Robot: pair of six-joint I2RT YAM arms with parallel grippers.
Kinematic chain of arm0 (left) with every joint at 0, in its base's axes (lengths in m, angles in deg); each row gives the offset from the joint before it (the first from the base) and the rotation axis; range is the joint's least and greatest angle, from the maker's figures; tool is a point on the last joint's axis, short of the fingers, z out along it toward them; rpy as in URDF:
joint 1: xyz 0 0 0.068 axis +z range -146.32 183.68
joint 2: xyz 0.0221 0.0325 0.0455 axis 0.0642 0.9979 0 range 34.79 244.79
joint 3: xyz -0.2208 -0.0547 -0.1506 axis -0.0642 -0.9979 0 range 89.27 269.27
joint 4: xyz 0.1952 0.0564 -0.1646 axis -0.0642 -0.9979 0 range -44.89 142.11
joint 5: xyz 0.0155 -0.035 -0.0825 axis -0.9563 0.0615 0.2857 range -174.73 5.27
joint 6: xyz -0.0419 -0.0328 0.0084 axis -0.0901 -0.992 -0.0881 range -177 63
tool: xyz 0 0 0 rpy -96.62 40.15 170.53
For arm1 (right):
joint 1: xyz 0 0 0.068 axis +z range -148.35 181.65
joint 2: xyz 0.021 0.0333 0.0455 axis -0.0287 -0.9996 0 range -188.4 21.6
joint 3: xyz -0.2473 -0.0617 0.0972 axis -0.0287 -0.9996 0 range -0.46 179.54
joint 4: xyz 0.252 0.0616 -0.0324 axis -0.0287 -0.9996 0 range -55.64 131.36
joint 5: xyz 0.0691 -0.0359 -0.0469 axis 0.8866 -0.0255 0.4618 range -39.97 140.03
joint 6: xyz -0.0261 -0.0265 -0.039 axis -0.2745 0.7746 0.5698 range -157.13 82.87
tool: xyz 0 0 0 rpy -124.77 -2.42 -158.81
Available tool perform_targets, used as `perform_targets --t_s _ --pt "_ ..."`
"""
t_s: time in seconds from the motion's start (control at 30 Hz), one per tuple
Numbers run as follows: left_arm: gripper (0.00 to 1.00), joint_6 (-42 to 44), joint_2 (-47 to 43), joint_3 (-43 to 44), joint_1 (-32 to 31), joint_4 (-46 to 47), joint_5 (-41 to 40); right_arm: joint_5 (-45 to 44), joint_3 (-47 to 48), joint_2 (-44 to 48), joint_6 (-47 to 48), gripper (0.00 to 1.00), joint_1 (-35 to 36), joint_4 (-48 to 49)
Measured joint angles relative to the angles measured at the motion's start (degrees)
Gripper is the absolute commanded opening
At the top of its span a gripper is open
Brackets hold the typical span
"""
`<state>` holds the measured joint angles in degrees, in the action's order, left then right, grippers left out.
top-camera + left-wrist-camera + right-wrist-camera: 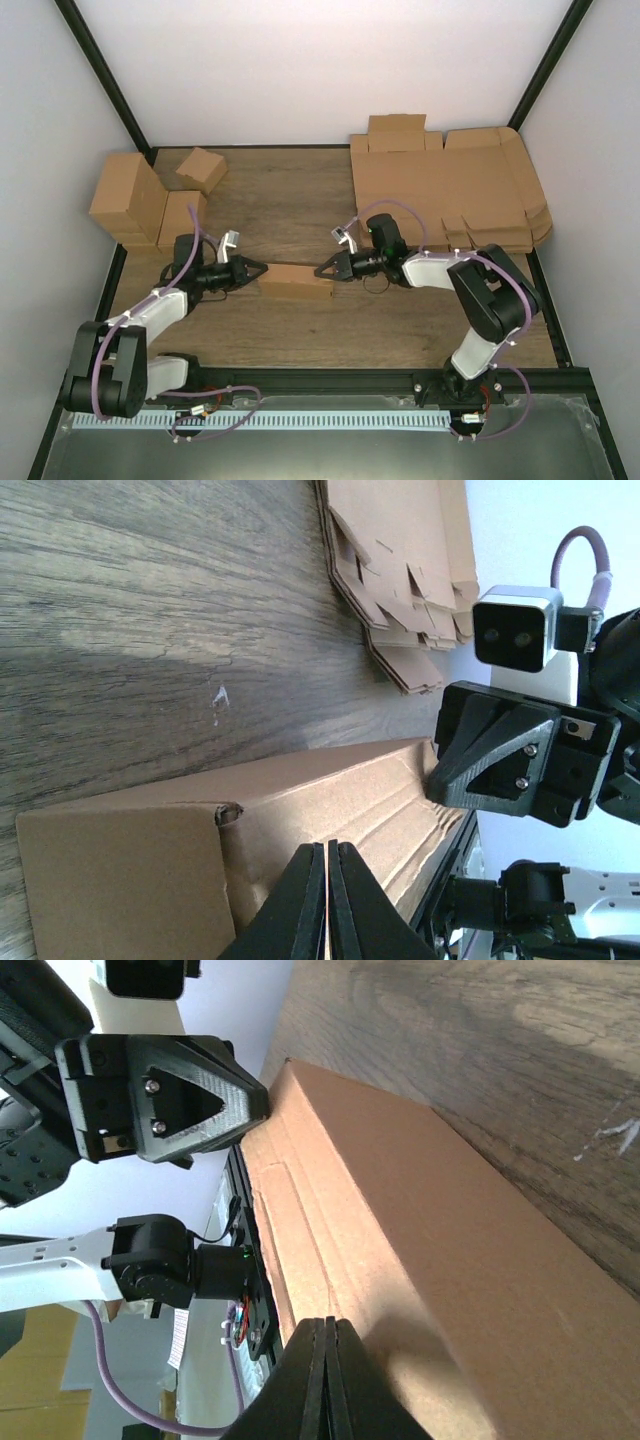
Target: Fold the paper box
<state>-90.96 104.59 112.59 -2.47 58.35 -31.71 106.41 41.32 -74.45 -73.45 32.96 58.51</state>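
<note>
The paper box (296, 281) lies on the wooden table as a long, narrow, closed brown shape between my two grippers. My left gripper (262, 268) is shut, its tip at the box's left end, with nothing between the fingers. My right gripper (320, 270) is also shut and empty, its tip at the box's right end. In the left wrist view the shut fingertips (327, 848) sit against the creased cardboard (330, 800), with the right gripper (500, 755) at the far end. The right wrist view shows its gripper (327, 1325) against the box (420, 1230), and the left gripper (190, 1100) opposite.
A thick stack of flat cardboard sheets (450, 195) lies at the back right, also showing in the left wrist view (400, 570). Folded blocky boxes (135, 200) stand at the back left, with a smaller one (200, 168) behind them. Black frame posts border the table.
</note>
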Motion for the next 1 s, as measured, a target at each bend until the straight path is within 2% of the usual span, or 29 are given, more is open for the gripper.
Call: perform_targets --t_s 0.17,0.43,0.63,0.83,1.0 --pt "0.04 -1.2 1.0 -1.7 0.2 4.3 -0.1 1.4 -0.5 -1.5 -0.6 0.01 -0.2 5.0" --pt "0.04 -1.7 1.7 -1.7 0.2 5.1 0.2 -1.3 0.9 1.4 1.0 0.01 0.0 -1.3" --pt "0.04 -1.0 0.8 0.7 0.1 -0.1 -1.1 -1.4 0.8 5.7 0.9 0.01 0.0 -3.3" --pt "0.04 -0.3 0.3 1.9 0.1 -2.9 -2.1 -0.3 -2.4 4.7 -1.6 0.01 0.0 1.4" --pt "0.04 -0.4 1.0 1.1 0.2 -1.0 -1.9 2.0 -5.1 1.0 -3.6 0.01 -0.1 7.9"
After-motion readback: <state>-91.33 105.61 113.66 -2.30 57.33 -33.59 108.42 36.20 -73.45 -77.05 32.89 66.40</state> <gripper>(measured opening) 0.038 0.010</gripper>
